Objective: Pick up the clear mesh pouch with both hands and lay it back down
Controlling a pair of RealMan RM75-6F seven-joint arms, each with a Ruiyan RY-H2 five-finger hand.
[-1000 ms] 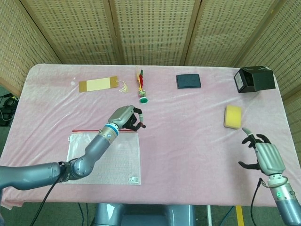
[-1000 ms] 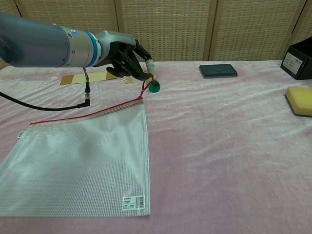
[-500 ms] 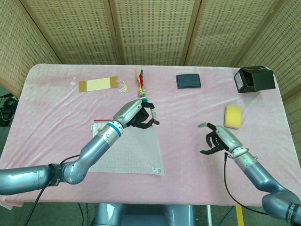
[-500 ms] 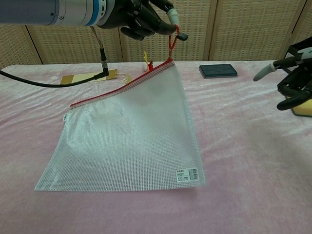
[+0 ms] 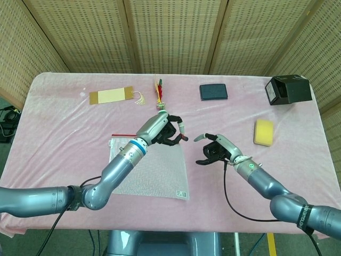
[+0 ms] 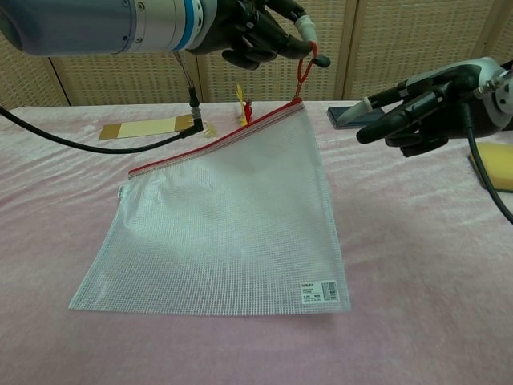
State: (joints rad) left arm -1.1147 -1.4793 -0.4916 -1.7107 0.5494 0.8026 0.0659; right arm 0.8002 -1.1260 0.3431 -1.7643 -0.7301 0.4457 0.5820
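The clear mesh pouch (image 6: 224, 216) with a red zipper edge hangs tilted, its right top corner lifted and its lower edge lying on the pink cloth; it also shows in the head view (image 5: 154, 168). My left hand (image 6: 256, 28) (image 5: 166, 130) pinches the red zipper pull loop (image 6: 304, 68) above that corner. My right hand (image 6: 417, 104) (image 5: 213, 149) hovers open to the right of the raised corner, fingers pointing toward the pouch, not touching it.
A yellow sponge (image 5: 263, 132), a black box (image 5: 288, 89) and a dark flat case (image 5: 213, 92) lie at the right and back. A tan bookmark (image 5: 111, 96) and a feathered shuttlecock toy (image 5: 159, 93) lie at the back of the pink table (image 5: 64, 122).
My right hand has swung left and up toward the pouch's raised corner. My left hand has carried the zipper pull slightly further right, dragging the pouch along.
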